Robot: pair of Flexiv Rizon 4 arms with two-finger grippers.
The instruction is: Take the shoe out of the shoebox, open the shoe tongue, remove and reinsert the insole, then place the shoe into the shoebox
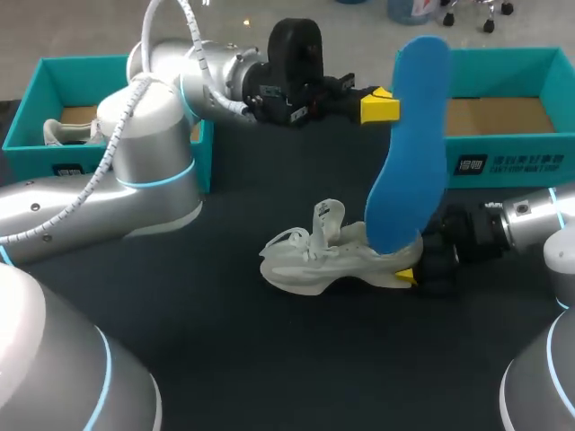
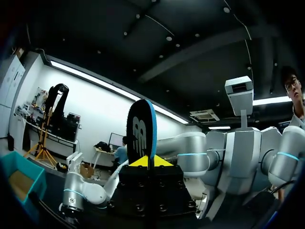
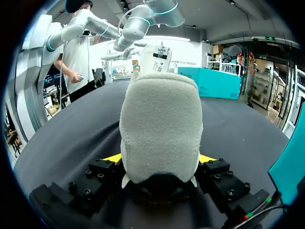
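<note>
- Grippers?
- Left gripper clamps the upright insole. Right gripper pinches the heel of the shoe mid-table.
- Handling?
- Insole likely light and bendy; grip flat, near an end.

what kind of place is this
Probably a robotics lab test bench: the left gripper holds a blue insole, the right gripper a pale shoe, at a dark table with teal shoeboxes.

Dark table, 2 teal shoeboxes at far corners, pale shoe apparently mid-table
</note>
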